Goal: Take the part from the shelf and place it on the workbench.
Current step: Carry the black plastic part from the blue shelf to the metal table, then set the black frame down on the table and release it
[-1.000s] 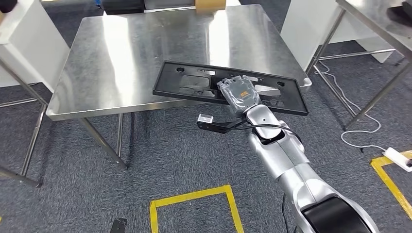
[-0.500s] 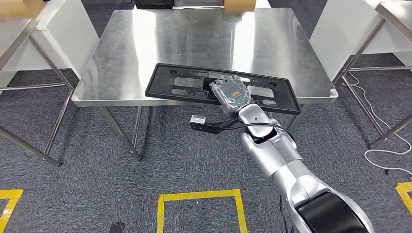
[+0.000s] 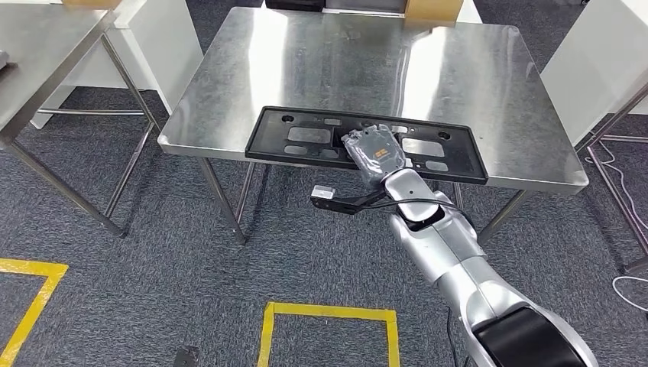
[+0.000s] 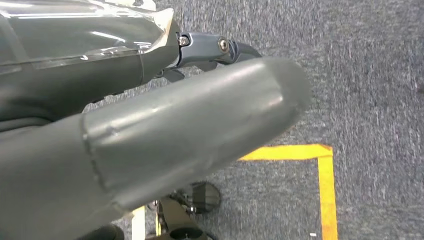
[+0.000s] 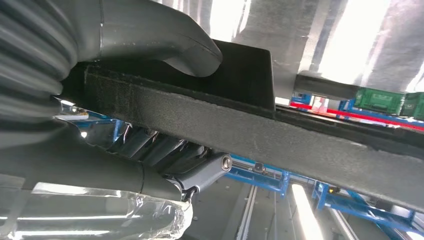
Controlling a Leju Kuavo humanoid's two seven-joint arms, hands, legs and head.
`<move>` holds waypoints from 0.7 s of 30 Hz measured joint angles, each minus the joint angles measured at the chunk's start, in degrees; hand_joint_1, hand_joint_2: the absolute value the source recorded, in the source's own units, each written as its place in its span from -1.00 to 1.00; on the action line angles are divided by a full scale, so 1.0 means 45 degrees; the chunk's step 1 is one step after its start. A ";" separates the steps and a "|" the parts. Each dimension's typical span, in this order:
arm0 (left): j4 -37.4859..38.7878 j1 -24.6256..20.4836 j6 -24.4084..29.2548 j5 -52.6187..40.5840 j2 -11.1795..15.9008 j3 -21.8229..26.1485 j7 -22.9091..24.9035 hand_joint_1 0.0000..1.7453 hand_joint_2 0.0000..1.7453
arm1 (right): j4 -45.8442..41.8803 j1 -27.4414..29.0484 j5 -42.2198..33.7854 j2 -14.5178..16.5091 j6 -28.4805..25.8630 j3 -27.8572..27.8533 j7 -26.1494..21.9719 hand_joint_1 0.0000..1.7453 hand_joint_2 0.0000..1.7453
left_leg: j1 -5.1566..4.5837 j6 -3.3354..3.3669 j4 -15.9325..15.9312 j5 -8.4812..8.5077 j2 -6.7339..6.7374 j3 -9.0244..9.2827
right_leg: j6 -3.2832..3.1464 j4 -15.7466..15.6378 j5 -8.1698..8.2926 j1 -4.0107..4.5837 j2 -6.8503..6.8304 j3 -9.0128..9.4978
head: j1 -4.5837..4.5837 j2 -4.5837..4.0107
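Right hand (image 3: pixel 374 151) fingers clamped on black part (image 3: pixel 306 139), over workbench (image 3: pixel 252 84) near edge, bare steel beyond

Dark grey carpet floor (image 3: pixel 153 290) across the lower frame. Yellow tape square (image 3: pixel 328 312) at bottom centre, another yellow tape corner (image 3: pixel 30 269) at lower left. Steel tabletop (image 3: pixel 306 69) at upper centre on thin metal legs, bright glare streaks on it. Second steel table (image 3: pixel 38 46) at upper left. White cabinet (image 3: pixel 164 34) between the two. White panel (image 3: pixel 596 53) at upper right, white cable (image 3: pixel 630 287) on the floor at right edge. Cardboard box (image 3: pixel 432 9) at top edge.
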 joint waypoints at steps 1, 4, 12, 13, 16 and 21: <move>0.0001 0.0010 -0.0097 0.0007 0.0002 0.0022 -0.0016 -1.00 -1.00 | 0.0007 -0.0007 0.0055 0.0010 0.0000 0.0026 0.0030 0.98 1.00 | -0.0014 -0.0059 0.0007 -0.0031 -0.0022 -0.0012 | -0.0117 -0.0124 0.0022 0.0030 0.0022 0.0066 | -0.0006 0.0000; -0.0004 0.0047 -0.0269 0.0010 0.0019 0.0057 -0.0037 -1.00 -1.00 | 0.0015 -0.0023 0.0153 0.0012 0.0000 0.0072 0.0125 0.98 1.00 | 0.0023 -0.0265 0.0133 -0.0178 0.0039 -0.0063 | -0.0473 -0.0186 -0.0017 -0.0002 0.0018 0.0172 | -0.0020 0.0000; -0.0006 0.0061 -0.0202 0.0008 0.0073 0.0070 -0.0043 -1.00 -1.00 | 0.0057 0.0095 0.0308 0.0011 0.0012 0.0151 0.0221 0.98 1.00 | 0.0134 -0.0528 0.2686 -0.0586 0.0476 -0.1707 | -0.0769 -0.0211 -0.0442 -0.0048 -0.0024 0.0839 | -0.0115 0.0000; -0.0006 0.0061 -0.0186 0.0007 0.0080 0.0073 -0.0045 -1.00 -1.00 | 0.0056 0.0101 0.0328 0.0011 0.0015 0.0160 0.0237 0.98 1.00 | 0.0123 -0.0451 0.1757 -0.0082 0.0523 -0.1296 | -0.0724 -0.0216 -0.0535 -0.0048 -0.0025 0.0955 | -0.0113 0.0000; -0.0004 0.0048 -0.0178 -0.0004 0.0087 0.0074 -0.0057 -1.00 -1.00 | 0.0056 0.0069 0.0380 0.0004 0.0019 0.0174 0.0274 0.98 1.00 | -0.0005 -0.0222 0.0133 0.0422 0.0591 -0.0471 | -0.0521 -0.0235 -0.0768 0.0061 -0.0032 0.1114 | -0.0091 0.0000; -0.0009 0.0044 -0.0171 -0.0005 0.0078 0.0096 -0.0078 -1.00 -1.00 | 0.0021 0.0041 0.0389 -0.0015 0.0019 0.0208 0.0290 0.98 1.00 | -0.0004 0.0166 -0.0201 0.0236 0.0507 -0.0059 | -0.0293 0.0446 -0.1256 0.0166 -0.0079 0.0838 | -0.0058 0.0000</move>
